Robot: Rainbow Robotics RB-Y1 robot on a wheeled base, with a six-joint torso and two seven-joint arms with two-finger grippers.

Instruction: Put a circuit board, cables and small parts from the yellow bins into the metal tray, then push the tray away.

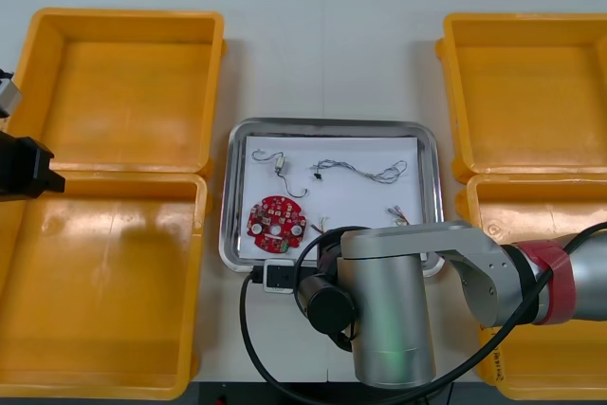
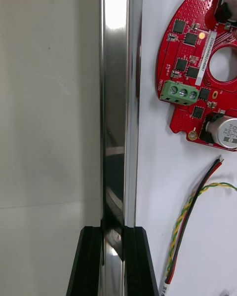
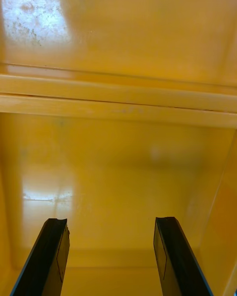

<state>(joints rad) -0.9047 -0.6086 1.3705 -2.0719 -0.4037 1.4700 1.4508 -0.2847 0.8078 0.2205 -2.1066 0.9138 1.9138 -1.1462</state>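
Lying between the yellow bins [image 1: 123, 92], the metal tray [image 1: 229, 198] is seen from the front with the red circuit board [image 1: 276, 218] and cables [image 1: 365, 172] inside. From the right wrist, the right tool [image 2: 113, 231] is shown clamped on the tray's rim; from the left wrist, the left tool [image 3: 111, 223] is shown spread wide over a bin.

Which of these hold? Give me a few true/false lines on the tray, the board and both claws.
1. The right claw is shut on the metal tray, on its rim. True.
2. The red circuit board lies in a yellow bin. False: it lies inside the metal tray.
3. The left claw is open over a left yellow bin. True.
4. The left claw holds a cable. False: nothing sits between its fingers.
5. A red, yellow and black cable lies in the tray beside the board. True.
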